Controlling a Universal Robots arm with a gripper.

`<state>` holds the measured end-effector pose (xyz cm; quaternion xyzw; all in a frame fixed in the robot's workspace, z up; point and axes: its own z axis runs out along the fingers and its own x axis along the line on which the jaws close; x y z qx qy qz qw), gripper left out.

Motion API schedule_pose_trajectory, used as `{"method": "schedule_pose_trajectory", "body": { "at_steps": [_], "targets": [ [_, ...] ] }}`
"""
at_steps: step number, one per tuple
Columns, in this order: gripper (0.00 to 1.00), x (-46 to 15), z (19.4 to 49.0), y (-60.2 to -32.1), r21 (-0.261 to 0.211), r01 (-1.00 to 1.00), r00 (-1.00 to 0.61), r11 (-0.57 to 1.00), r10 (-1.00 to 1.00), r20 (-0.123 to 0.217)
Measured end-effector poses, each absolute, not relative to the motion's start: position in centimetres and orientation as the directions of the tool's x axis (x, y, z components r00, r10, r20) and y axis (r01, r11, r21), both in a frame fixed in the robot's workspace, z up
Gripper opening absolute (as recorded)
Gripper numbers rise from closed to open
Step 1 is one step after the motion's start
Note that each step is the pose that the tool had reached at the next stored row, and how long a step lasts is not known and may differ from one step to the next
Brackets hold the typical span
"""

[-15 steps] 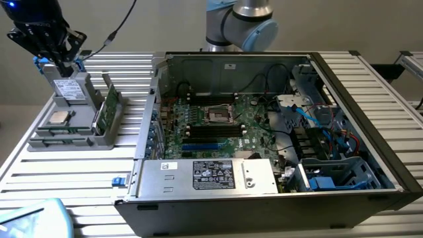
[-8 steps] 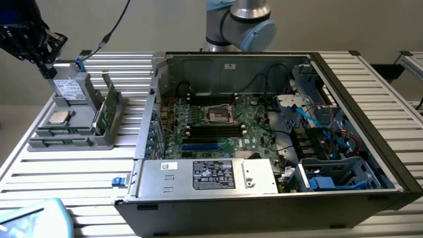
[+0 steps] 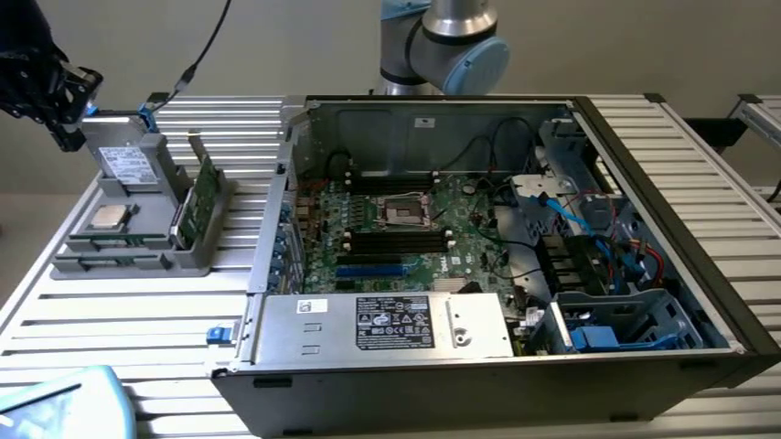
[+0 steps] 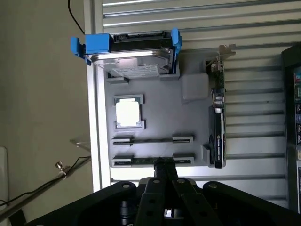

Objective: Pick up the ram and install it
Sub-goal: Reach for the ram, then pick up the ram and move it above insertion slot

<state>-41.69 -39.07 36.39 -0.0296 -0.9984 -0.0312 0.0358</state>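
The ram (image 4: pixel 151 140) is a thin dark stick standing on edge in a slot of the grey holder tray (image 4: pixel 193 122). A second such stick (image 4: pixel 143 161) stands in the slot beside it. In the exterior view the ram (image 3: pixel 117 242) shows at the front of the tray (image 3: pixel 196 261), on the exterior view's left. My gripper (image 4: pixel 164 165) hangs well above the tray with its black fingers pressed together and nothing between them, lined up over the second stick. In the exterior view the gripper (image 3: pixel 55 87) is high at the far left.
The tray also holds a hard drive with blue rails (image 4: pixel 134 52), a CPU (image 4: pixel 128 113) and a wider green card with a metal bracket (image 4: pixel 217 122). The open computer case (image 3: pixel 683 302) lies at the exterior view's right, with black memory slots (image 3: pixel 397 240) and blue slots (image 3: pixel 372 271).
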Motion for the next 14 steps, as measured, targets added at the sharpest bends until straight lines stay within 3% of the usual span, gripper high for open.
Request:
{"method": "schedule_pose_trajectory", "body": {
  "at_steps": [14],
  "targets": [
    [0.11, -41.74, 36.39, -39.09, 0.06, 0.061, -0.996, 0.996, 0.056, 0.073]
  ]
}}
